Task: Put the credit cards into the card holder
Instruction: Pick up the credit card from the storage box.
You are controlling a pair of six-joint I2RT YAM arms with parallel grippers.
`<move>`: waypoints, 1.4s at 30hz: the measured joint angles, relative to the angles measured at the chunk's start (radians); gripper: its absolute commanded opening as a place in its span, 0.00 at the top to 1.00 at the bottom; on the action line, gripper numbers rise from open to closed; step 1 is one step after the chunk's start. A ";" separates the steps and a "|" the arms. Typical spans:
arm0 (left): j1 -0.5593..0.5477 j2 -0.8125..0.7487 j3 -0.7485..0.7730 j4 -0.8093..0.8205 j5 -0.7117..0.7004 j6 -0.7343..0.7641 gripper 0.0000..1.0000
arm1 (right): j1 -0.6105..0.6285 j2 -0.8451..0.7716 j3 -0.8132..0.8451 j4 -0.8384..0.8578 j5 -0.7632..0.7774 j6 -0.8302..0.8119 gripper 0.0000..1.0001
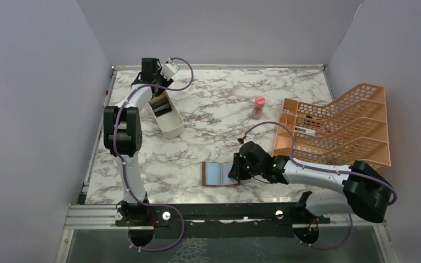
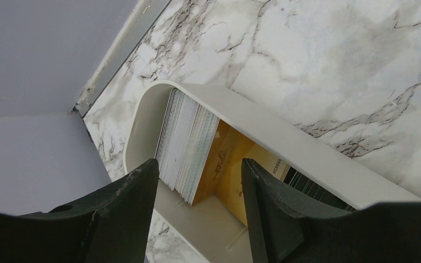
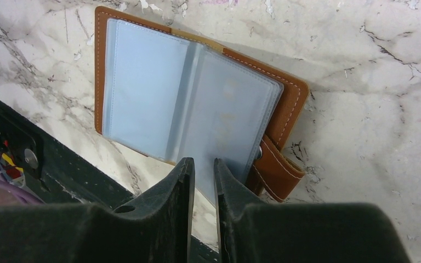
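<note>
card holder (image 3: 192, 104) tan-brown, blue-grey inside | credit cards (image 2: 197, 148) gold-yellow-ish | tray (image 2: 318, 159) white | table (image 1: 219, 98) grey-veined marble | rack (image 1: 356, 109) orange

A white oblong tray (image 1: 172, 127) lies on the marbled tabletop (image 1: 219, 104), directly under the left end effector (image 2: 200, 170). An orange lattice rack (image 1: 340, 126) stands beyond and right of the right end effector (image 1: 234, 171). What looks like a small pink bottle (image 1: 258, 107) stands upright just left of the rack.

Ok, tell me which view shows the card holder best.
Right wrist: the card holder lies open and fills the frame, blue-grey sleeves, stitched brown edge and strap all clear. Top external shows it small, one end hidden by the right gripper. Left wrist shows none of it, only the white tray.
</note>
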 measured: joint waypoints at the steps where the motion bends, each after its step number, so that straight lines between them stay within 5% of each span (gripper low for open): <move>1: 0.002 0.010 0.007 -0.003 0.000 0.009 0.42 | 0.000 0.000 0.002 -0.003 0.000 0.001 0.75; 18: 0.012 0.086 0.002 0.066 -0.044 0.098 0.49 | 0.000 0.001 0.035 -0.026 -0.001 0.019 0.75; 29: 0.009 0.115 0.002 0.107 -0.071 0.142 0.72 | 0.000 0.024 0.045 -0.026 -0.006 0.020 0.75; 42: 0.003 0.115 0.016 0.085 -0.092 0.182 0.75 | 0.000 0.047 0.053 -0.025 -0.017 0.021 0.75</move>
